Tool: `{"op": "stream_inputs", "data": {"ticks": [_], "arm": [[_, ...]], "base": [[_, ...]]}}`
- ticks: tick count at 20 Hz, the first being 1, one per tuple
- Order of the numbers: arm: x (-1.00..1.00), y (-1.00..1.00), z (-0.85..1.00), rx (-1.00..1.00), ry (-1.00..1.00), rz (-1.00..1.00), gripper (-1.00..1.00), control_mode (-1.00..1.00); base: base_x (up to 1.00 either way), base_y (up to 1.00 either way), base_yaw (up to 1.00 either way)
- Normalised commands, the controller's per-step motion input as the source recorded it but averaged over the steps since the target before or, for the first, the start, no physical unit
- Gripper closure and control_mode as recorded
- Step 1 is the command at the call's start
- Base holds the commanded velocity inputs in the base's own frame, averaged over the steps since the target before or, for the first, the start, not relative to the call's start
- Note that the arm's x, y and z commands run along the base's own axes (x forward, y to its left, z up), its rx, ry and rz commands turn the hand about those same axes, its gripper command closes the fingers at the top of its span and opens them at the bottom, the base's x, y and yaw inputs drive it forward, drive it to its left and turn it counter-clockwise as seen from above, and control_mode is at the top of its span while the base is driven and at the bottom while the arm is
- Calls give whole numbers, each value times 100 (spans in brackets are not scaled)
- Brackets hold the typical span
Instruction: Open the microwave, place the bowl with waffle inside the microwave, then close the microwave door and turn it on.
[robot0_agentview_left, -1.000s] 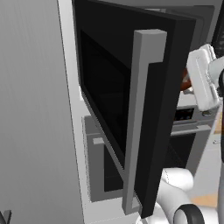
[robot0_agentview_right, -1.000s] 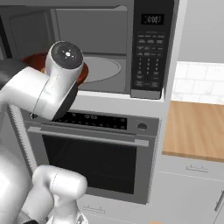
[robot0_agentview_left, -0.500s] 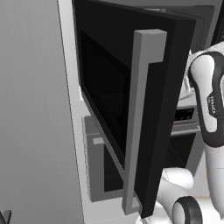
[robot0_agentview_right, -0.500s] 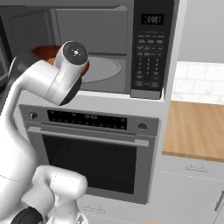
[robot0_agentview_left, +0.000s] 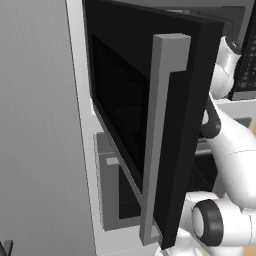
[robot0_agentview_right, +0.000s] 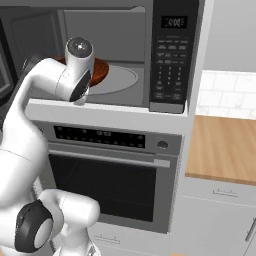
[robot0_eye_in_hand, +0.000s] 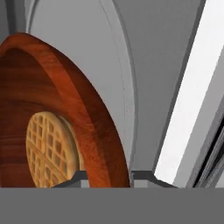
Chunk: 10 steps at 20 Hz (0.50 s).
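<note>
The microwave (robot0_agentview_right: 125, 30) stands open, its button panel (robot0_agentview_right: 172, 55) on the right. The microwave door (robot0_agentview_left: 150, 125) is swung out wide to the left, with its tall grey handle (robot0_agentview_left: 160, 135) facing me. My arm reaches into the cavity. The reddish-brown wooden bowl (robot0_eye_in_hand: 87, 113) holds a round golden waffle (robot0_eye_in_hand: 50, 148). My gripper (robot0_eye_in_hand: 109, 177) is shut on the bowl's rim, one finger inside and one outside. From the right base view the bowl (robot0_agentview_right: 101, 70) is over the round glass turntable (robot0_agentview_right: 120, 80), partly hidden by my wrist. Whether it rests on the plate I cannot tell.
A stainless oven (robot0_agentview_right: 110, 175) with a horizontal handle sits under the microwave. A wooden counter (robot0_agentview_right: 225, 150) lies to the right, with white tiles behind. A tall grey cabinet side (robot0_agentview_left: 35, 125) stands left of the door.
My arm has pushed forward and to the right, carrying the bowl from the cavity's left edge to over the turntable. The door has not moved.
</note>
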Motion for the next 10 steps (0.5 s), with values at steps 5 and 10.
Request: {"op": "stream_inputs", "data": {"ticks": [5,10], "arm": [[90,0,-22,-12,1,-5,100,-100],[65,0,-13,-2,6,-1,100,-100]], "base": [[0,0,0],[0,0,0]]}}
